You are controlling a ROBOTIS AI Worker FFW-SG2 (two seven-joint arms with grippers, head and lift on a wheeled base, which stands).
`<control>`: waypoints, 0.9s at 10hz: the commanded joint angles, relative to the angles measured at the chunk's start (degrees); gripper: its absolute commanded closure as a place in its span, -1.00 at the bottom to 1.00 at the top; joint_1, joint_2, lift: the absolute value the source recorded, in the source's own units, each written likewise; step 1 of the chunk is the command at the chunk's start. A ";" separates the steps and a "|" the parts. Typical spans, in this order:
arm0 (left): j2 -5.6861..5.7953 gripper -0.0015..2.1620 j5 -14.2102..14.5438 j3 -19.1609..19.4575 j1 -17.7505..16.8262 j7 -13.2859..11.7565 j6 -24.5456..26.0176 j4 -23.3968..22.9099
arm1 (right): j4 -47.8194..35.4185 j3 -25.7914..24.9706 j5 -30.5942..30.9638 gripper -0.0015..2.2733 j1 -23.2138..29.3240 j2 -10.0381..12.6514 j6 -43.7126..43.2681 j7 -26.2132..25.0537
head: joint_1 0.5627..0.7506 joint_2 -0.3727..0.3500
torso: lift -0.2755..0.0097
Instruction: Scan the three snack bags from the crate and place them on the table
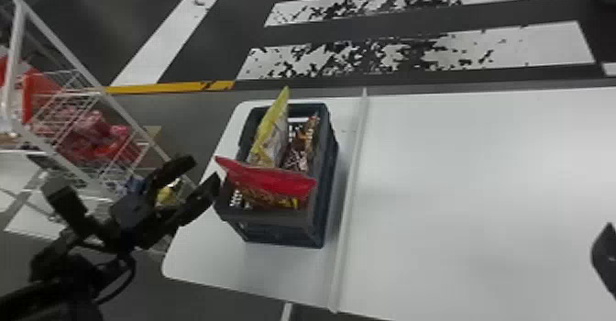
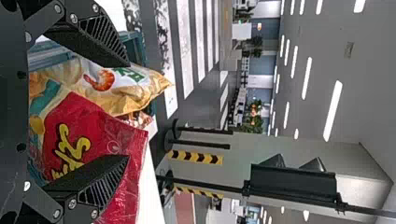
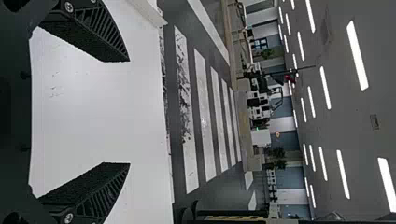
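In the head view my left gripper (image 1: 199, 178) is open, just left of the dark crate (image 1: 284, 226). The crate holds a red snack bag (image 1: 275, 185) leaning across its near end, a yellow bag (image 1: 270, 136) standing behind it and a brown bag (image 1: 302, 146) at the right. In the left wrist view the open left gripper (image 2: 128, 112) has the red bag (image 2: 93, 135) and the yellow bag (image 2: 126, 88) beyond its fingers. My right gripper (image 1: 607, 256) waits at the head view's right edge; in the right wrist view the right gripper (image 3: 129, 112) is open over the table.
The white table (image 1: 472, 182) extends to the right of the crate, with a raised seam (image 1: 350, 196) beside it. A wire cart (image 1: 82, 136) with red items stands at the left, close to the left arm.
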 commanded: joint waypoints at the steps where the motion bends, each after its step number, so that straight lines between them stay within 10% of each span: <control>1: 1.12 -0.80 -0.01 -1.24 -1.98 -1.38 4.36 0.50 | 0.00 0.69 1.19 -0.92 -0.32 0.54 1.42 0.00 | 0.41 0.93 | 0.50; 5: 2.97 -0.76 -1.85 -4.49 -4.53 -2.88 8.05 0.94 | 0.08 2.80 4.09 -0.92 -0.76 1.77 2.13 -0.09 | 0.41 0.89 | 0.50; 9: 2.88 0.60 -0.45 -2.82 -3.83 -2.79 11.22 0.06 | -0.36 3.77 4.17 -0.92 -0.84 1.77 2.13 -0.09 | 0.41 0.87 | 0.50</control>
